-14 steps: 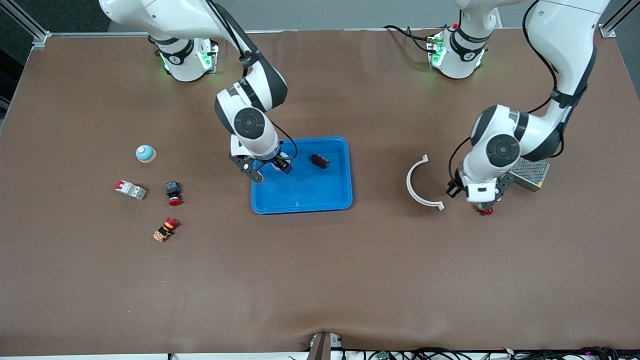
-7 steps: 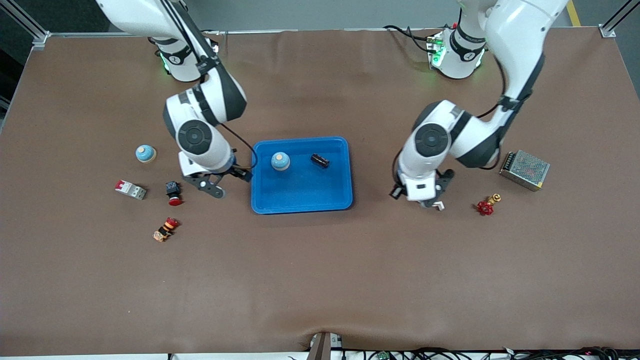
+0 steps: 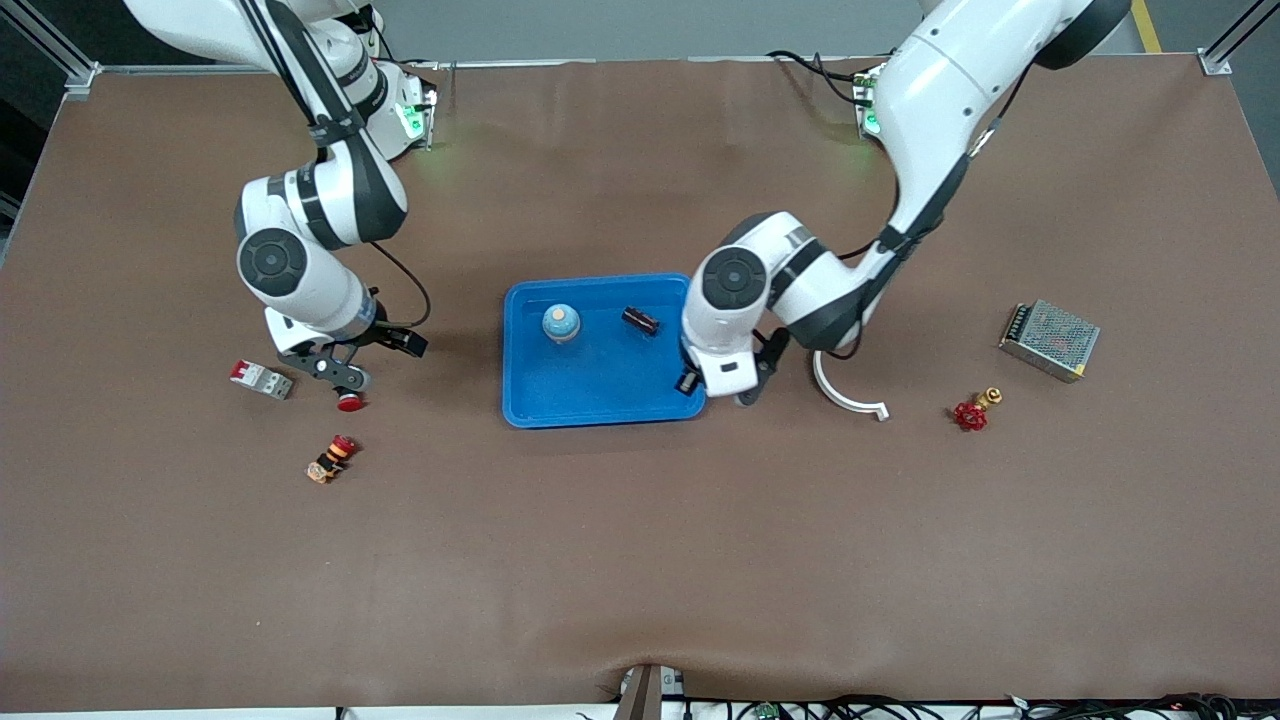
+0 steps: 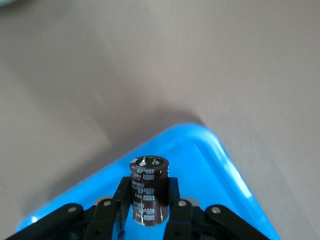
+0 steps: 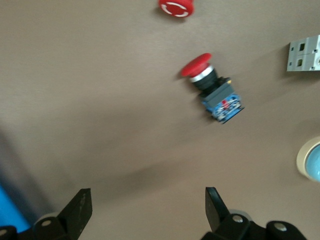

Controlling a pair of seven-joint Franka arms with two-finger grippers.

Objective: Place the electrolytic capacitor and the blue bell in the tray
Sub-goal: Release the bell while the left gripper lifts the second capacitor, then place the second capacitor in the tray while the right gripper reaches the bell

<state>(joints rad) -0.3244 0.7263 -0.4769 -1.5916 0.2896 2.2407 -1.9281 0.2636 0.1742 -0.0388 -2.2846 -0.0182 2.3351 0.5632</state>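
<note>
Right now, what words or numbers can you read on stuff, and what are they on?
"400": on the dark capacitor held over the tray corner; the smaller print below it is too blurred.
White curved arrows, no words: on the red button cap.
Nothing else is readable.

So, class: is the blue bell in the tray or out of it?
In: the blue bell sits upright on the tray floor, beside a capacitor.
</note>
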